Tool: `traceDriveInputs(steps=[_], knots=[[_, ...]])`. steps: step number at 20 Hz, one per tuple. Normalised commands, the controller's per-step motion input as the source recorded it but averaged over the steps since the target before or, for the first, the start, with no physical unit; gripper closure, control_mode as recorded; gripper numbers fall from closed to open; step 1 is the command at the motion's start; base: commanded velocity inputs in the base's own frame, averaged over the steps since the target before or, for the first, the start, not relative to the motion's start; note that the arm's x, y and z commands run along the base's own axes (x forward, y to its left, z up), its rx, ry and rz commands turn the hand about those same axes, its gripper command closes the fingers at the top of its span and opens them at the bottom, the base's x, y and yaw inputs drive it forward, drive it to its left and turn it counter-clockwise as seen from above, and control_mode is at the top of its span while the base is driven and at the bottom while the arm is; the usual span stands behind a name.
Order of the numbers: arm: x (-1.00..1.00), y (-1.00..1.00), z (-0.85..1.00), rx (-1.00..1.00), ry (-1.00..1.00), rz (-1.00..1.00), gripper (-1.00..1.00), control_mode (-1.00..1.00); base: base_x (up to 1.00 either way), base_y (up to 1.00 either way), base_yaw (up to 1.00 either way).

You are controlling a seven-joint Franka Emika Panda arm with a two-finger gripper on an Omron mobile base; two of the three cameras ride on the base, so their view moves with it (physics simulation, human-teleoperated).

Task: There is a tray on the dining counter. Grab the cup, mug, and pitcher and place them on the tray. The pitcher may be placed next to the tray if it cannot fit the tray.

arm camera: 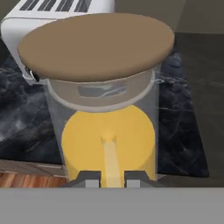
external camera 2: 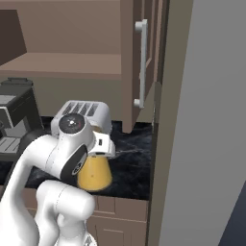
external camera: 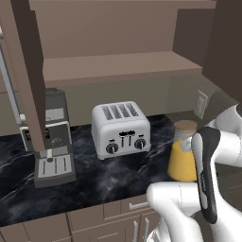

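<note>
gripper nearly closed, fingertips pinching pitcher handle strip, looks gripped, pitcher w/ tan lid + orange liquid upright at front edge of black marble counter, just right of toaster, coffee machine far left

Left base view: behind-left of the arm, facing the toaster and pitcher.
Right base view: behind-right, same pair.
Hand view: very near the pitcher.

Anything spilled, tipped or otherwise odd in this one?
Nothing stands out. The pitcher stands upright on the counter beside the toaster, lid seated, no spill visible.
</note>
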Motion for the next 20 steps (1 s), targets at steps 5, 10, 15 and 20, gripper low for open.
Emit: traceDriveInputs(steps=[5, 10, 15, 20], knots=[[-0.08, 0.11, 0.55, 0.00, 0.00, 0.00, 1.00, -1.00, 0.00, 0.00, 0.00], [0.00, 0.18, 0.24, 0.00, -0.05, 0.00, 1.00, -1.00, 0.00, 0.00, 0.00], [0.05, 0.20, 0.10, 0.00, -0.17, 0.03, 1.00, -1.00, 0.00, 0.00, 0.00], [0.00, 0.06, 0.40, 0.00, -0.18, 0.00, 1.00, -1.00, 0.00, 0.00, 0.00]])
